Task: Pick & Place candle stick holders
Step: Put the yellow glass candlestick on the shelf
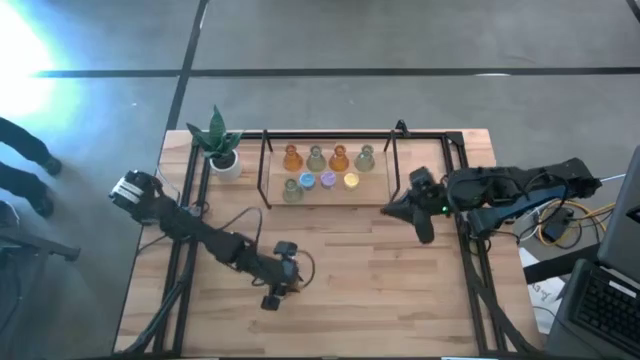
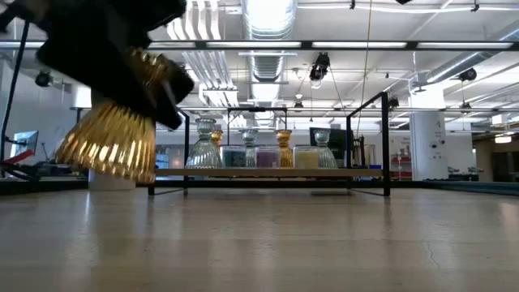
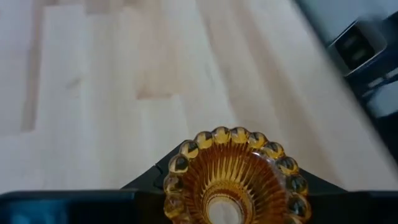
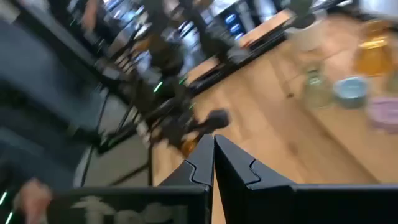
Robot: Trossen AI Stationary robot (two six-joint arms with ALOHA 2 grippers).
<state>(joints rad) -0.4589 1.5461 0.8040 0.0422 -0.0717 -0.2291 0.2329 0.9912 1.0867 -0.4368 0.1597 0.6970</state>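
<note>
An amber glass candle stick holder (image 2: 109,146) with a ribbed, scalloped foot (image 3: 233,168) hangs above the table's near left part, with my left gripper (image 1: 283,285) shut on it. Several more holders, orange (image 1: 292,157), greenish (image 1: 364,157), blue (image 1: 307,181), purple (image 1: 328,180) and yellow (image 1: 351,180), stand upright in two rows on the wooden shelf (image 1: 325,198) of a black-framed rack. My right gripper (image 4: 213,149) is shut on nothing. It hovers above the table just right of the rack (image 1: 402,210). My left gripper pinches the amber holder between its two fingers (image 3: 146,183), on the narrower body just behind the flared foot (image 3: 174,199). The gripper slants downward. The foot sticks out past the fingers. The holder is tilted and lifted clear of the table.
A white-potted green plant (image 1: 220,150) stands at the table's far left corner, beside the rack's black frame (image 1: 265,170). Cables (image 1: 560,225) and a laptop (image 1: 605,300) lie off the table's right edge. Bare wood (image 1: 370,290) spreads between the rack and the near edge.
</note>
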